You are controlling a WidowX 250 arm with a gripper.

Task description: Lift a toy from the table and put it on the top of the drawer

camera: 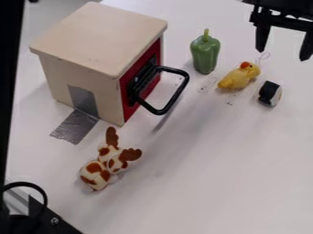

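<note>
Camera view, at the left edge: a dark upright bar (pixel 9 91) runs down to a black curved loop (pixel 41 197) in the lower left corner. To the right of it stands the small drawer cabinet (pixel 52 77), pale wood, its flat top (pixel 101 36) facing up. Silver tape (pixel 83 100) runs down its near side and on over the surface (pixel 207 187). The red drawer front (pixel 129 82) sits within the frame, so the drawer's inside is hidden. Its black handle (pixel 179 89) juts out toward the right.

Near the cabinet's lower corner lies a white plush animal with brown patches (pixel 94 174). Its long axis slants from lower left to upper right, with two brown tips, probably ears or antlers, at the upper end.

Right of the handle is a green toy pepper (pixel 205 55), its stem toward the view's top edge and its long axis nearly in line with that. It sits between the cabinet and a yellow toy duck (pixel 235 78). The duck's long axis slants too, with its head and orange beak at the upper right. Just beside it, further right, is a short white toy roll with a black band (pixel 269 93).

At the upper right the black gripper (pixel 283 55) hangs with its fingers spread wide and nothing held between them, near the duck's head. All four toys are on the surface; which one the task means cannot be told.
</note>
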